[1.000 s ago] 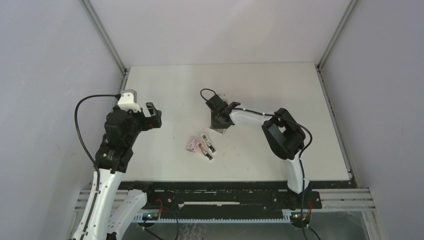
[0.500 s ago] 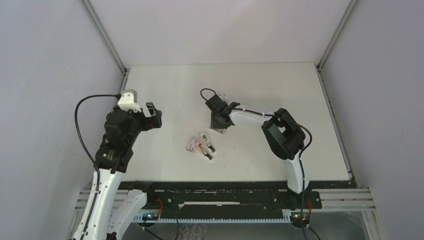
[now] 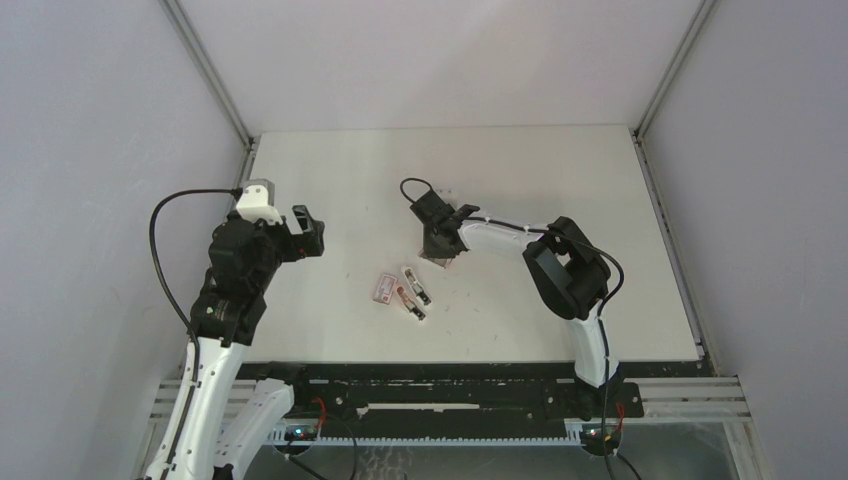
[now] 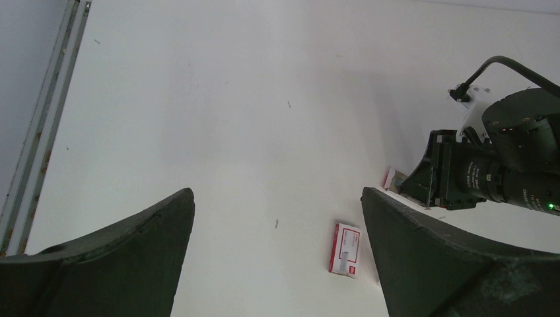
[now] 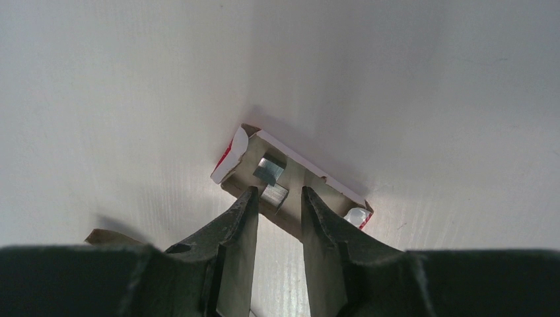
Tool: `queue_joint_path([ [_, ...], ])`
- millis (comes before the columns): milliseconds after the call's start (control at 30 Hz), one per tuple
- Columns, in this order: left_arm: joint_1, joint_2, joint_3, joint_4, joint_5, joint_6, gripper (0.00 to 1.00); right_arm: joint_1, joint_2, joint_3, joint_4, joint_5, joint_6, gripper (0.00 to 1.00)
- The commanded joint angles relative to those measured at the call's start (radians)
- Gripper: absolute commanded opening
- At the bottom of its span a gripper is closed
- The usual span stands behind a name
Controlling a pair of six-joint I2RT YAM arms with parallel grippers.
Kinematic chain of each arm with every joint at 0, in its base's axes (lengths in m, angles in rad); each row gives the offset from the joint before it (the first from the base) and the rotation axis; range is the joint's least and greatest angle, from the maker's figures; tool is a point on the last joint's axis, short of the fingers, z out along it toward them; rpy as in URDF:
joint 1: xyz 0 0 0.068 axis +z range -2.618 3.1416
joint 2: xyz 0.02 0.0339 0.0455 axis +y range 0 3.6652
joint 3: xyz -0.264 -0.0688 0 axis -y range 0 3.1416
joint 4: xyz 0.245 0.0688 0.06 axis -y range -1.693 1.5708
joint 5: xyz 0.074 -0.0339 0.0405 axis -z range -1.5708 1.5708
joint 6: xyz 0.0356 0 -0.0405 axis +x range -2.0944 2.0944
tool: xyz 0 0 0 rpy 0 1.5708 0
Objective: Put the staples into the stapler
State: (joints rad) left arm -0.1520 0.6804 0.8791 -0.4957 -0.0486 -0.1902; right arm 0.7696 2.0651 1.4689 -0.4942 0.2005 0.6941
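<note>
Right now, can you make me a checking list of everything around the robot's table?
Surface: white table, a few faint marks.
Job's things: stapler lying mid-table; small red-and-white box beside it; open staple box farther back, with a staple strip inside.
Clutter: loose staples scattered about.
Claws: left claw wide open above bare table, holding nothing; right claw a little apart, straddling the staple strip, not yet pinching.
Cables: black cable looping beside the left arm; short black loop on the right wrist.
Surroundings: grey walls and metal corner posts; nothing else seen.
</note>
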Motion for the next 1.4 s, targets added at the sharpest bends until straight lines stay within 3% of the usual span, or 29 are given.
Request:
queue_joint_path([
  [0, 0.008, -0.008, -0.025, 0.040, 0.010, 0.005, 1.00, 0.013, 0.005, 0.049, -0.008, 0.016, -0.009, 0.29],
  [267, 0.007, -0.009, -0.026, 0.040, 0.009, 0.005, 1.00, 0.013, -0.016, 0.053, -0.037, 0.038, -0.049, 0.17],
  [467, 0.008, -0.009, -0.028, 0.040, 0.010, 0.004, 1.00, 0.009, -0.045, 0.047, -0.037, 0.044, -0.135, 0.14],
  [733, 0.007, -0.008, -0.028, 0.040, 0.009, 0.005, 1.00, -0.008, -0.091, 0.033, -0.028, 0.036, -0.221, 0.16],
  [1000, 0.008, -0.006, -0.029, 0.041, 0.009, 0.005, 1.00, -0.009, -0.083, 0.035, -0.007, 0.002, -0.225, 0.28],
  [1367, 0.008, -0.004, -0.028, 0.040, 0.011, 0.004, 1.00, 0.000, 0.003, 0.111, -0.062, 0.036, -0.212, 0.27],
])
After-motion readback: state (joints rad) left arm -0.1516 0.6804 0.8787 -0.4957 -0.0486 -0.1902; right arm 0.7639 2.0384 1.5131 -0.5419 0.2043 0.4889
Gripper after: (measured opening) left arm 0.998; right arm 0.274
